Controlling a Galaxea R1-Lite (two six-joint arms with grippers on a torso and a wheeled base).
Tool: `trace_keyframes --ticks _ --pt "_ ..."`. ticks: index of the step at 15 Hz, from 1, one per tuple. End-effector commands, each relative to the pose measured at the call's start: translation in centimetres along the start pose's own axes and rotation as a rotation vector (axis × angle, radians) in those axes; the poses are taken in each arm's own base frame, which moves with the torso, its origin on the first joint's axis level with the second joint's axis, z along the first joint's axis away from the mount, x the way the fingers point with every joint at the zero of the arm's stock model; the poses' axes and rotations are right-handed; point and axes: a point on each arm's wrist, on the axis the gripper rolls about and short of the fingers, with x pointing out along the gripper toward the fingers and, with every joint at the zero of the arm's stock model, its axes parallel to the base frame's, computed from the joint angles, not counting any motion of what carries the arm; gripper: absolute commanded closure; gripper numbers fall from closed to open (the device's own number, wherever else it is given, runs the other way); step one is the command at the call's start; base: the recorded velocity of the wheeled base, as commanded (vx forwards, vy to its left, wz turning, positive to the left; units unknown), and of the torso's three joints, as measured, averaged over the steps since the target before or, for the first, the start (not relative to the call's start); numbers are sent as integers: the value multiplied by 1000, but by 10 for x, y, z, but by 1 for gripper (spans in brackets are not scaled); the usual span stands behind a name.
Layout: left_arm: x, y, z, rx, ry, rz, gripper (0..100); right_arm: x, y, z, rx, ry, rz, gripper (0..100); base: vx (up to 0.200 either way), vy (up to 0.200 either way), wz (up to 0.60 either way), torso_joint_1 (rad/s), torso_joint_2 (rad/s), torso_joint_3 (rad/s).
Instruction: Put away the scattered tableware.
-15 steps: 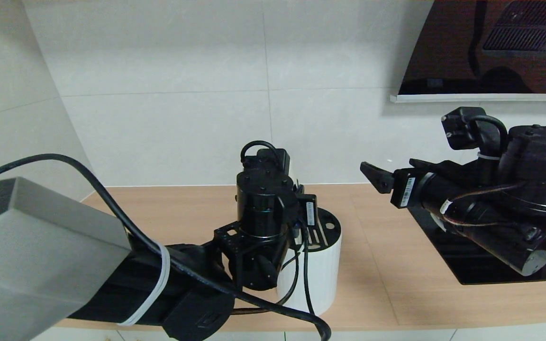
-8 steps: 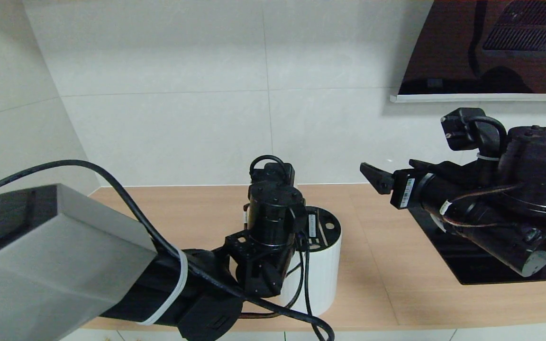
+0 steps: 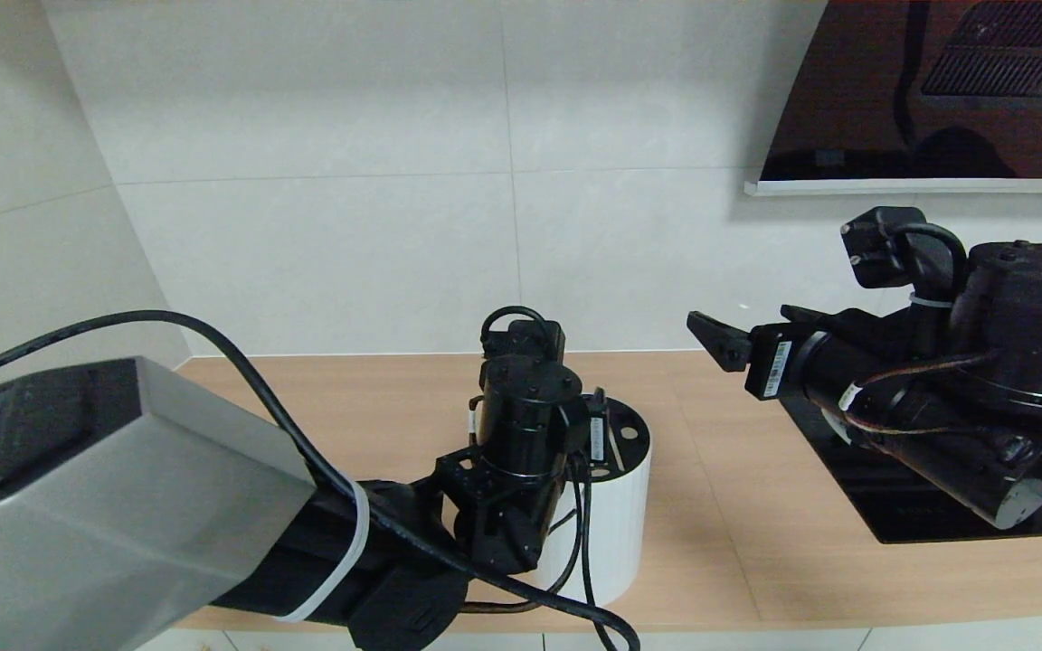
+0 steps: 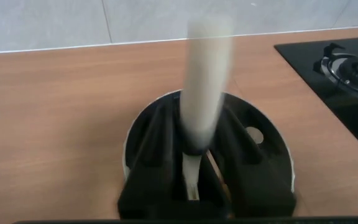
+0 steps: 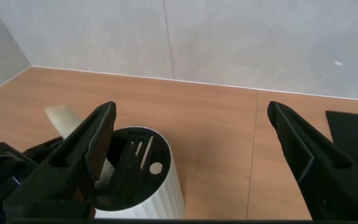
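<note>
— A kitchen, surely?
— Yes, a home kitchen by the look. Pale wood-grain counter (image 3: 376, 398) against large white wall tiles (image 3: 322, 235).
— Anything for cooking?
— Black glass hob (image 3: 883, 515) set flush in the counter, with a gas burner grate (image 4: 352, 62) on it; dark slanted extractor hood (image 3: 937, 90) on the wall above. Also a white slotted utensil holder (image 3: 616, 515) standing on the counter.

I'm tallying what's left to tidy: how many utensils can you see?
1. A white-handled utensil stands over the white holder on the counter, its lower end in a lid slot. Others may be hidden inside the holder.
</note>
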Motion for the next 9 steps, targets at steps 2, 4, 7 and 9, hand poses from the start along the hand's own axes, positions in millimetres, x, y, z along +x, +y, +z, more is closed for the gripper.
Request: trace_keyframes --ticks 2,4,7,9 --pt "-1 0 1 -2 -3 0 0 0 0 0 0 -1 1 0 0 0 0 0 0 0" --pt "-1 0 1 -2 -3 0 0 0 1 -1 0 1 2 0 0 0 0 0 0 0" --pt "-12 6 25 -38 -55 -1 0 0 0 1 3 -5 3 0 0 0 0 0 0 0" --pt "-35 29 65 -100 -143 2 0 -1 0 4 9 -18 3 0 0 0 0 0 0 0"
